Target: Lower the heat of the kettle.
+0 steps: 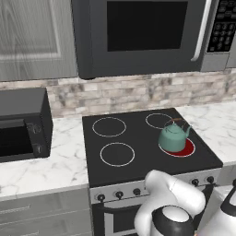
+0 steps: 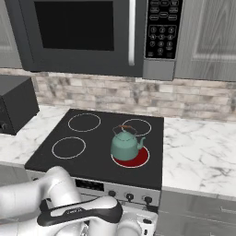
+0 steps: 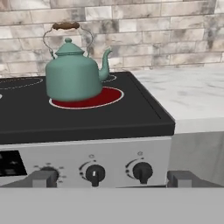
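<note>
my fingertips [image 3: 43, 178] are standing spread apart with nothing between them, so my gripper [image 3: 111, 179] is hovering empty. just ahead, between them, the two knobs [image 3: 95, 173] are sitting untouched on the front panel [image 3: 65, 157]. beyond and above, the burner [image 3: 107, 97] is glowing red, so i judge the heat is not yet lowered. the kettle [image 3: 72, 74] is resting upright on it, teal, rounded, spout pointing right, thin arched handle raised.
</note>
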You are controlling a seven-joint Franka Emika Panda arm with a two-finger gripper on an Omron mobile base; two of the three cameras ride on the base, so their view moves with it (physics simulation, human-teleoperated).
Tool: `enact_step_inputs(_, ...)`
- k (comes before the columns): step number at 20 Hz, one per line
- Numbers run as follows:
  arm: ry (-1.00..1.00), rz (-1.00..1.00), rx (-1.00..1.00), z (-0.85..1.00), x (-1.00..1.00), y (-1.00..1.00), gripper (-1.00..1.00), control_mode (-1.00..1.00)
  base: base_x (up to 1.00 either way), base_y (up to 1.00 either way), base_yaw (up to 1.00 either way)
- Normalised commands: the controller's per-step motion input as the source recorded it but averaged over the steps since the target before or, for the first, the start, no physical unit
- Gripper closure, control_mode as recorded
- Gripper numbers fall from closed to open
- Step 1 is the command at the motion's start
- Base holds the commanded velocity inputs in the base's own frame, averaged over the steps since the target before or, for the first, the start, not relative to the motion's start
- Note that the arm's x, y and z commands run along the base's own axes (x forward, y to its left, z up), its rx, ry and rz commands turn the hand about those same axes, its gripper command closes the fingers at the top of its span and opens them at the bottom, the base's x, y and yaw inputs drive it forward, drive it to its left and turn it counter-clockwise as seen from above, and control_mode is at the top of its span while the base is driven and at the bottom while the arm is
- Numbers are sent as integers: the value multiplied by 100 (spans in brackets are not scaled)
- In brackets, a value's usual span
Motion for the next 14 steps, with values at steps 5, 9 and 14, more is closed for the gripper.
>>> enact_step_inputs(5, -4, 0, 0, 0, 17, -1, -100, -100, 0, 0, 0)
enact_step_inputs(9, -5, 0, 0, -9, 16, -2, -100, -100, 0, 0, 0)
enact_step_inputs(14, -8, 0, 0, -22, 2, -9, -100, -100, 0, 0, 0)
